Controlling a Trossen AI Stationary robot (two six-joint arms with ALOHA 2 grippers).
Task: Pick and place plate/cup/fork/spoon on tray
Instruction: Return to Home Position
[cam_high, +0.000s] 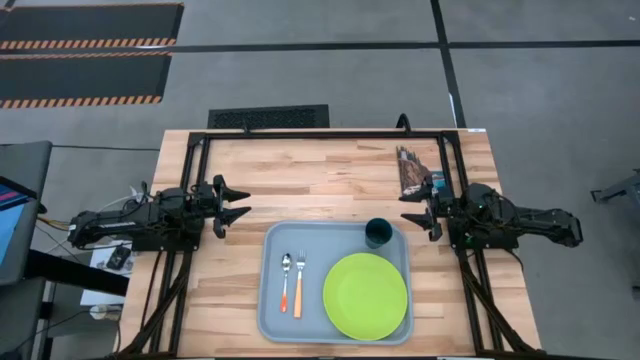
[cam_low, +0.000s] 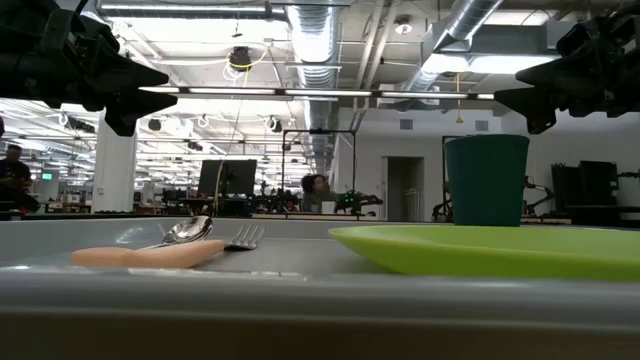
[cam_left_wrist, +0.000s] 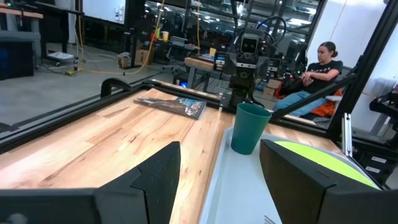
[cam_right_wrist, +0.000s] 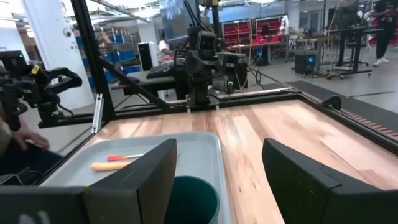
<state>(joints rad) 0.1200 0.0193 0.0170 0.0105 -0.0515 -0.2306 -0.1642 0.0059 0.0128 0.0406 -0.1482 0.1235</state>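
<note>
The pale grey-blue tray (cam_high: 270, 300) lies at the table's near middle. On it lie the lime-green plate (cam_high: 365, 295) at its right, the dark teal cup (cam_high: 378, 233) upright at its far right corner, and the spoon (cam_high: 285, 280) and fork (cam_high: 299, 283) side by side at its left, orange handles toward the near edge. My left gripper (cam_high: 240, 201) is open, above the table left of the tray. My right gripper (cam_high: 410, 210) is open, above the table right of the cup. Both are empty.
A dark printed booklet (cam_high: 412, 168) lies flat at the table's far right. A black frame (cam_high: 320, 135) runs along the table's far edge and sides. Bare wood (cam_high: 300, 180) lies between the arms beyond the tray. A person sits beyond the table in the left wrist view (cam_left_wrist: 320, 59).
</note>
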